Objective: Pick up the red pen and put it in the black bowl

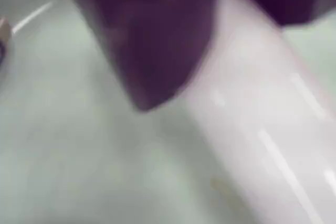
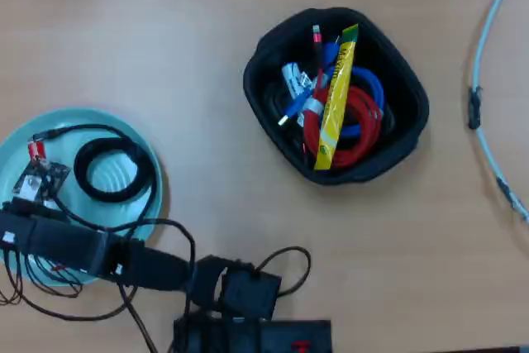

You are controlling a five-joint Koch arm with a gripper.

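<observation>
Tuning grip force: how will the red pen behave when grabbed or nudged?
The red pen shows a round, smooth white barrel in the wrist view, so it would probably roll if nudged. Glossy streaks along it suggest a slick surface that might slip in a loose pinch. It appears straight, so likely stiff.

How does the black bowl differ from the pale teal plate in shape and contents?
The black bowl is deep and rounded-square; the teal plate is flat and round. The bowl holds red and blue cables and a yellow packet; the plate holds a black cable coil. Both sit on the wooden table.
</observation>
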